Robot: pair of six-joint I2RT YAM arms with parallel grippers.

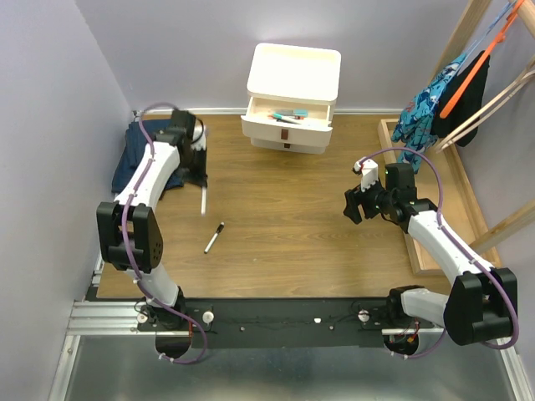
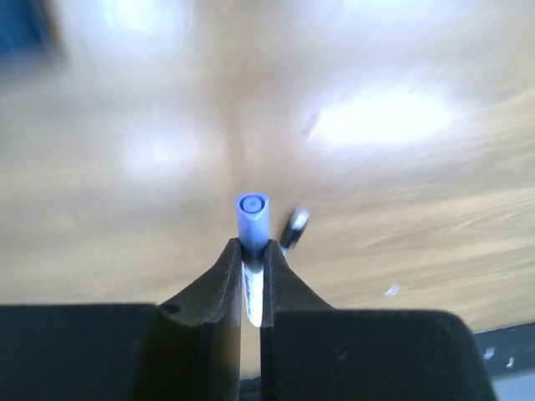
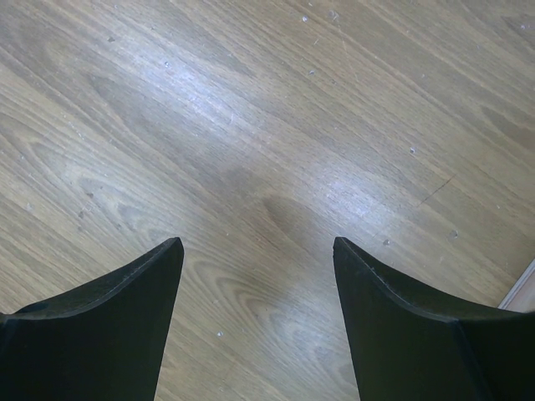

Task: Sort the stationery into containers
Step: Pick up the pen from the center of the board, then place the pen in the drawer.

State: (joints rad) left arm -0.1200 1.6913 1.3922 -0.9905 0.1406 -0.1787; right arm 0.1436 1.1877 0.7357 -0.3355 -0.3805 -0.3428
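A: What is your left end effector [image 2: 252, 247] doing?
B: Its 2 fingers [image 2: 219, 288] are clamped on a white pen [image 2: 252, 209] with a blue cap. The white end sticks out past the fingertips toward the surface [image 2: 401, 167], which is blurred in the wrist view.
A: Where is that, seen from above?
B: At the left side of the surface, just beside the folded blue jeans [image 1: 138, 159], with the pen hanging below the fingers. A black pen [image 1: 214, 237] lies flat on the wood nearer the arm bases, apart from the held one.
A: And your right end effector [image 3: 257, 242]?
B: Its fingers are spread wide over bare wood. From above it sits right of centre, near the shallow wooden tray [image 1: 386, 127].
A: The cabinet?
B: The cream-white cabinet [image 1: 294, 71] stands at the far edge. 1 drawer [image 1: 259, 125] is pulled out, with a few pieces of stationery [image 1: 288, 114] inside.
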